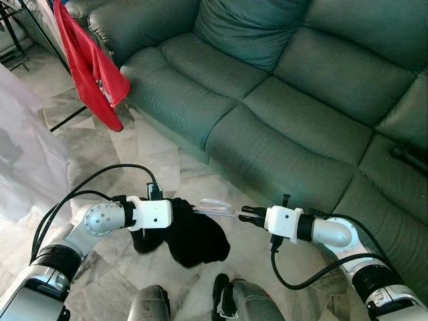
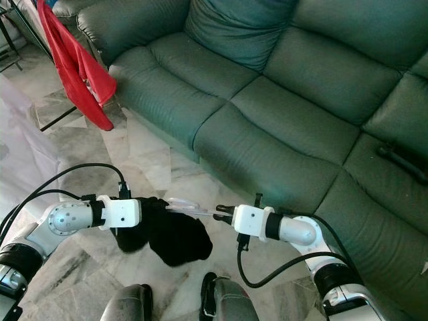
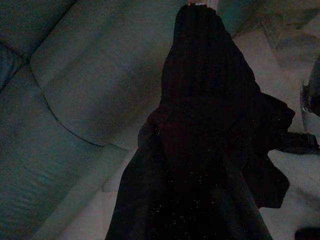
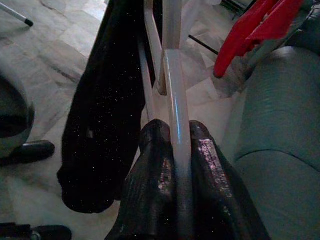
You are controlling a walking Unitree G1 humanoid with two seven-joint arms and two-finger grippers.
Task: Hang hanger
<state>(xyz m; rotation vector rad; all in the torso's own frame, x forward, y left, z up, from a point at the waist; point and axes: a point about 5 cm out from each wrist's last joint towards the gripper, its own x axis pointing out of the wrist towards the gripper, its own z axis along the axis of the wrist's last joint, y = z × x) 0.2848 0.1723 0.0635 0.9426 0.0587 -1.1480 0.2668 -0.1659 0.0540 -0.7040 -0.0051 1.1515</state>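
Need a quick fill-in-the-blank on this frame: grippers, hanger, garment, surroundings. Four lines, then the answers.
1. The right gripper is shut on the clear ____.
2. The garment draped on the hanger is ____ in colour.
3. The red cloth hangs to the robot's ____ of the sofa.
4. The left gripper's tips are hidden by the ____ garment.

Answers: hanger; black; left; black

No text, label, brand, number or sign can be read in any of the views. The surfaces in sight carry no legible writing.
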